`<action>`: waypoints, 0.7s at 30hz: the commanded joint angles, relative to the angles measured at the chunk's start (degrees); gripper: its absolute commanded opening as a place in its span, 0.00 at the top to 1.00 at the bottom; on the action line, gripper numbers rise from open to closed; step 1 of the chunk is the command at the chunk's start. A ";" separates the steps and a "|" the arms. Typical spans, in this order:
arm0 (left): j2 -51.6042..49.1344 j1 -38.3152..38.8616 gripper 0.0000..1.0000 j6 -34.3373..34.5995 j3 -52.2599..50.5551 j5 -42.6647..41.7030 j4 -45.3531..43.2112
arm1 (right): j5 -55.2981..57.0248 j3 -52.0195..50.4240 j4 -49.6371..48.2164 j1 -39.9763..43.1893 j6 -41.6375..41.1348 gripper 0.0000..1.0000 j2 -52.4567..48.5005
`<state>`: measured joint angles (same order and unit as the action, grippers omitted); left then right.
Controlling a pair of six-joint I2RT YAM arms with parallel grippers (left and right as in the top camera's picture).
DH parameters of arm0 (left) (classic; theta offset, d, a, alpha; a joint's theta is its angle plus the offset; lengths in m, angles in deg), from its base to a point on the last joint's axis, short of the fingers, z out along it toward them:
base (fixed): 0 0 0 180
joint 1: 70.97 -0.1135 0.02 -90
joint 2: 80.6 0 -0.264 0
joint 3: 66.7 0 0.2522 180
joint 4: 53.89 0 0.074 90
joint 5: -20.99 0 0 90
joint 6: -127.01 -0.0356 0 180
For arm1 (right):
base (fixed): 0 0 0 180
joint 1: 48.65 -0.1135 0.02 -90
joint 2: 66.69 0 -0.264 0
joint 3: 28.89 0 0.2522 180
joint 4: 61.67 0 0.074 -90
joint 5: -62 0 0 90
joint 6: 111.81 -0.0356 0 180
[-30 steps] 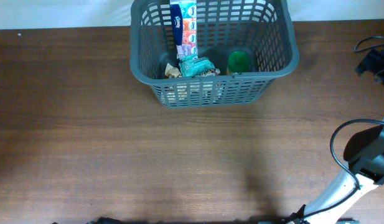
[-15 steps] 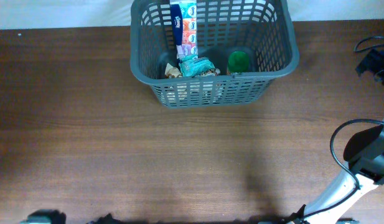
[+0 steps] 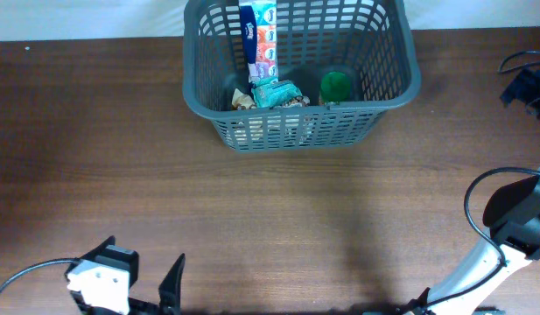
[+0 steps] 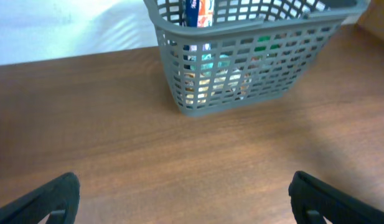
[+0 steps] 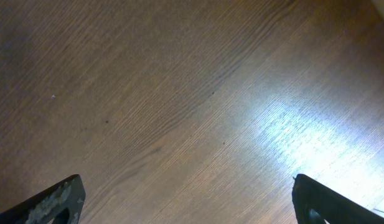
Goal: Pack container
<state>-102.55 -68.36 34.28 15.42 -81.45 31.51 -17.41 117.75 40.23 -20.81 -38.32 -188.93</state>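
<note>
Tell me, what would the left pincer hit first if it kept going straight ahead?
Probably the container, its slotted near wall; only bare table lies before the left pincer. If it tilts downward, the wood could come first.

The container [image 3: 287, 131] is dark grey moulded plastic, matt, with smooth lattice walls. The table [image 3: 252, 210] is brown wood grain, smooth, low sheen, with a glare patch in the right wrist view. The teal packet [image 3: 277, 93], at 9 o'clock of the green lid [image 3: 336, 86], is crinkled glossy film.
</note>
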 commanded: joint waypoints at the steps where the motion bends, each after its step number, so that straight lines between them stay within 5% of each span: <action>1: 5.92 -1.31 0.01 -5.14 -7.21 -3.26 -4.20 | 0.11 -0.35 -0.13 0.22 -0.50 0.01 0.04; 10: 21.38 -1.31 0.01 -5.11 -25.68 -3.26 -20.00 | 0.11 -0.35 -0.13 0.22 -0.52 0.01 0.04; 21: 21.64 -1.55 0.01 -9.42 -37.13 -3.89 -42.05 | 0.11 -0.35 -0.13 0.22 -0.52 0.01 0.04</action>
<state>-81.40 -69.56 28.93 -18.55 -84.14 -6.66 -17.39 117.75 40.25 -20.81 -38.32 -188.93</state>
